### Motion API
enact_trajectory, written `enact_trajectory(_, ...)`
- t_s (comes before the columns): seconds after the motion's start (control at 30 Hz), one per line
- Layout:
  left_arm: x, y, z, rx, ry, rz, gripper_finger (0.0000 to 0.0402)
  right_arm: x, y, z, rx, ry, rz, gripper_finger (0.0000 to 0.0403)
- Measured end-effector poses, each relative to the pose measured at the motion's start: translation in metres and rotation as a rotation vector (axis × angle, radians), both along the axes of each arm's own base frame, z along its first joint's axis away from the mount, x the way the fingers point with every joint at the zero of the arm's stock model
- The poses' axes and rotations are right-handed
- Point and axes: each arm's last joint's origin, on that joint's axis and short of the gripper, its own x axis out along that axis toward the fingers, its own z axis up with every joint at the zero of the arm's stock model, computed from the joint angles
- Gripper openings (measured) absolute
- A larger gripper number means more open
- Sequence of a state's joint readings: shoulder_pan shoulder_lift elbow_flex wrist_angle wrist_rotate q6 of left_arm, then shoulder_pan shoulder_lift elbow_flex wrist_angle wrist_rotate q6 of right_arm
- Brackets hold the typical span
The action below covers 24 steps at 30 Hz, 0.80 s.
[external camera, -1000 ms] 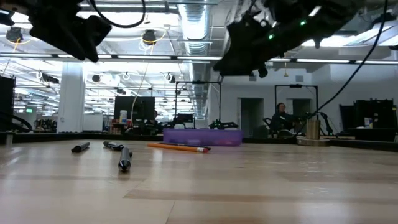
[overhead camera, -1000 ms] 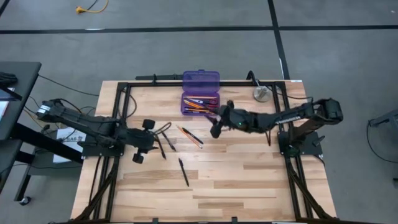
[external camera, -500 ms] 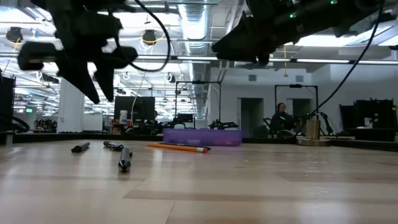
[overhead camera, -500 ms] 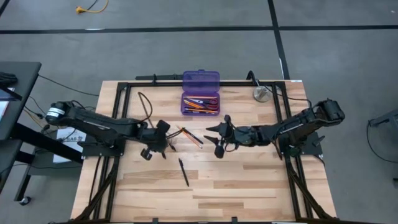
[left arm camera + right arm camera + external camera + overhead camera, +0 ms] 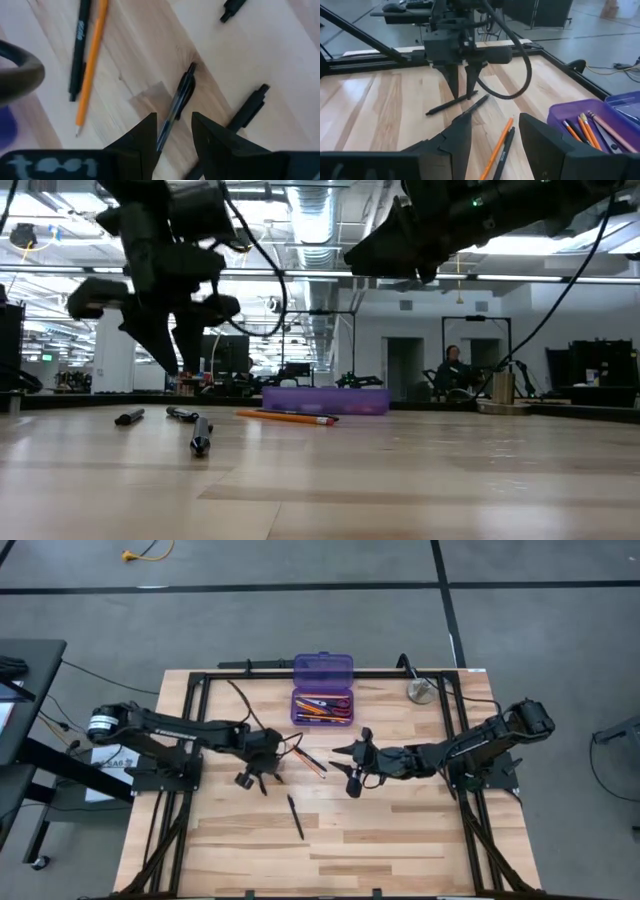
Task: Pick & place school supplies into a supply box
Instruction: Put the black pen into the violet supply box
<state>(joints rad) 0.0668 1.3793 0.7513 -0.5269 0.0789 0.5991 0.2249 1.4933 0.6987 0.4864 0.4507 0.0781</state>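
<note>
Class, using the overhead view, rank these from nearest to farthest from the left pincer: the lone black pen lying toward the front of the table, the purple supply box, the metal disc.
From the left pincer:
1. Lone black pen, just front-right.
2. Purple supply box, back centre.
3. Metal disc, back-right corner.

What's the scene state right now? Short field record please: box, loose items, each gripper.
box: purple supply box, lid open, pens and pencils inside
loose items: orange pencil beside a black pen; more black pens lying apart, one nearer the table's front
left gripper: open, above a black pen, holding nothing
right gripper: open, empty, above the table near the pencil
other: metal disc at far right corner
</note>
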Motion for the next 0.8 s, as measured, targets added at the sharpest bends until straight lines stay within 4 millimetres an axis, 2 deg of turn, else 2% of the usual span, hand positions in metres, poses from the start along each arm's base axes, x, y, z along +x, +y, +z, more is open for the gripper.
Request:
enact_trajectory(0.23, 0.008, 0.004, -0.016, -0.047, 0.044, 0.0, 0.0112, -0.001, 0.001, -0.002, -0.002, 0.015, 0.004, 0.0157)
enact_trajectory(0.8, 0.004, 0.023, -0.018, 0.019, 0.073, 0.067, 0.0112, -0.003, 0.001, -0.006, -0.004, 0.03, 0.007, 0.0159)
